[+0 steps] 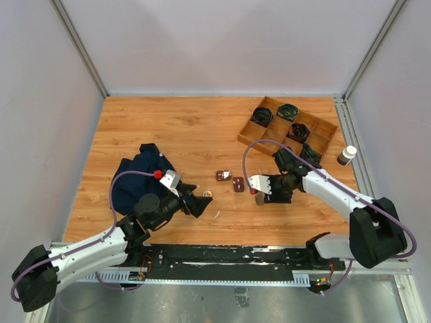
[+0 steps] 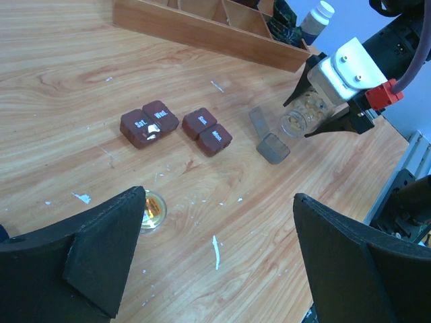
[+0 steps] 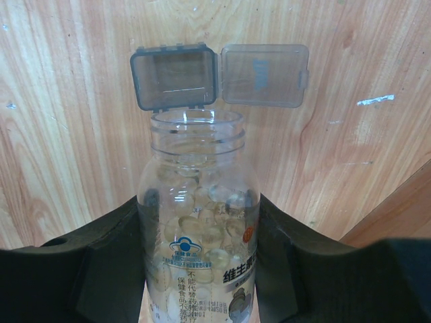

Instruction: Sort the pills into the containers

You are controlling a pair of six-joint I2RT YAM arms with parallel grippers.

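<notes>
Nearby: containers (image 2: 149, 123), grey box (image 3: 175, 77), wooden tray (image 2: 202, 30); right jaws grip pill bottle (image 3: 199, 222).

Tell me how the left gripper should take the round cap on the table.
Pinch the round cap across its rim, coming straight down: it lies flat, so only its sidewall gives the fingers opposing faces. The left gripper, open, hovers beside it; the right gripper holds the pill bottle.

Pill boxes (image 2: 149, 124): dark brown, white day lettering. Open box (image 3: 176, 76): smoky grey, translucent. Bottle (image 3: 199, 202): clear; capsules (image 3: 214, 257) pale yellow; label w/ blue logo. Tabletop (image 1: 182, 128): orange-brown wood grain, white flecks. Cloth (image 1: 138, 171): navy. Divided tray (image 1: 252, 138): tan; cables (image 1: 287, 110) black.
</notes>
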